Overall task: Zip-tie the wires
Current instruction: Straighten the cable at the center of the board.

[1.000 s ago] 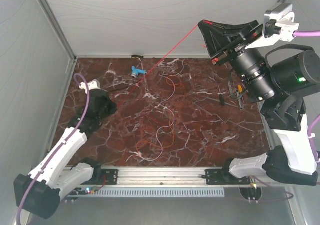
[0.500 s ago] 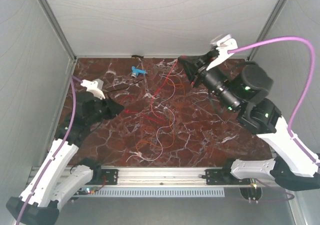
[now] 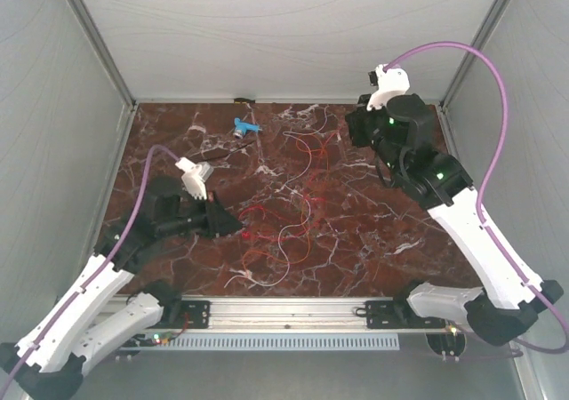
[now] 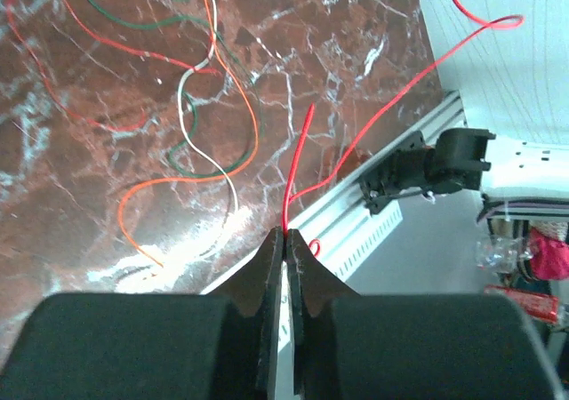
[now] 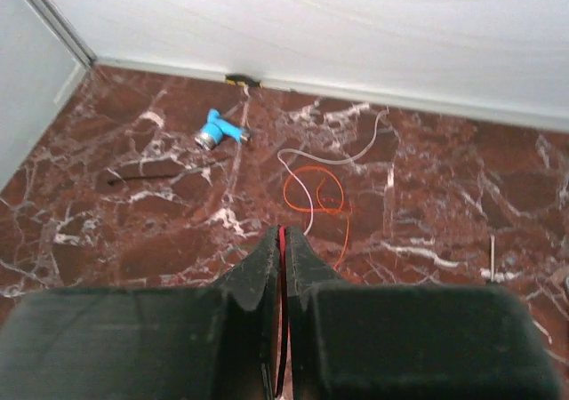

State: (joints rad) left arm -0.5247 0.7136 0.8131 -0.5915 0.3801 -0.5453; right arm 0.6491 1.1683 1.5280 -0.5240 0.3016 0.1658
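We see bright, even light from above, and shadows on the counter (image 3: 373, 231) are soft. In the left wrist view a white glare patch washes out the polished stone. The right wrist view is soft and grainy, with the right pincer (image 5: 281, 236) a dark blur up close.

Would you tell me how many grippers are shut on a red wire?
2. The left gripper, over the table left of middle, pinches a red wire; the right gripper, toward the far right, pinches one too.

Red/orange/wht wires (image 3: 293, 213), maroon marbled tbl (image 3: 382, 231)
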